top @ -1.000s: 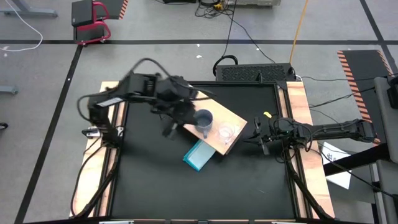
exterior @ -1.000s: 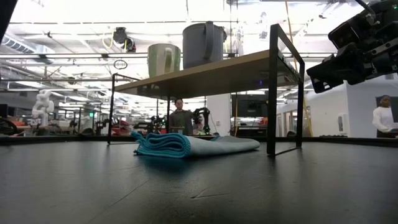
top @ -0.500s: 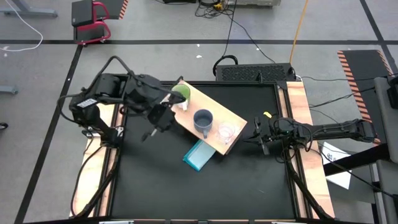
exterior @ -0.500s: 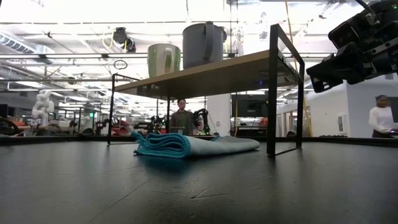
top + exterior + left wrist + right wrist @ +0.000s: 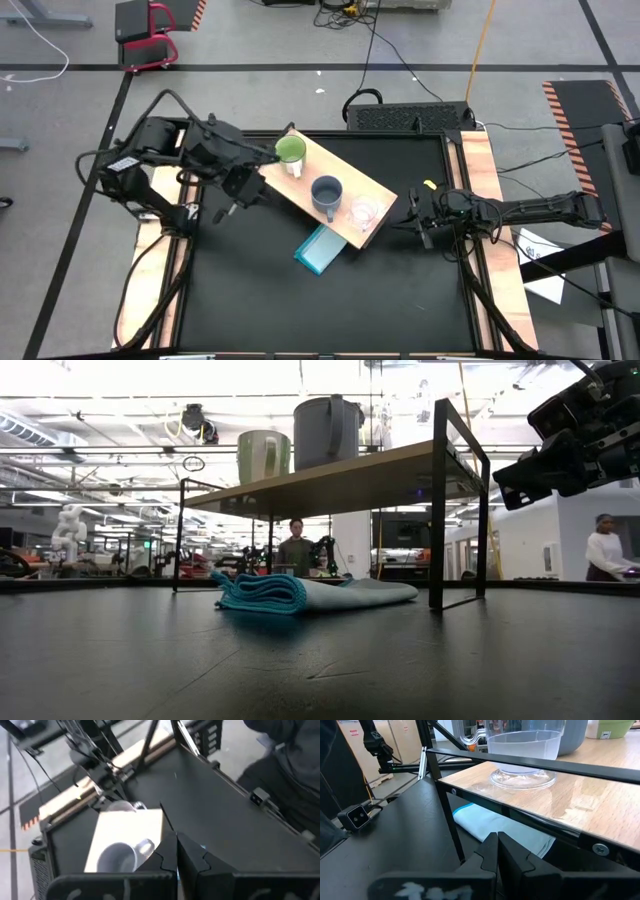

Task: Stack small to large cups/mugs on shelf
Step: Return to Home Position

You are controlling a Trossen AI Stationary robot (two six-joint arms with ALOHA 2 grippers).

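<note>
Neatly, wooden shelf (image 5: 352, 180) carries glossy green mug (image 5: 290, 151), grey mug (image 5: 326, 191), clear glass cup (image 5: 364, 211); both jaws closed.

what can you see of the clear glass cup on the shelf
The clear glass cup is small, transparent and looks empty, with a smooth wall above a thick round base. It stands upright on the wooden shelf, near one end of the board, beside the grey-blue mug. As far as the views show, it rests only on the board.
</note>
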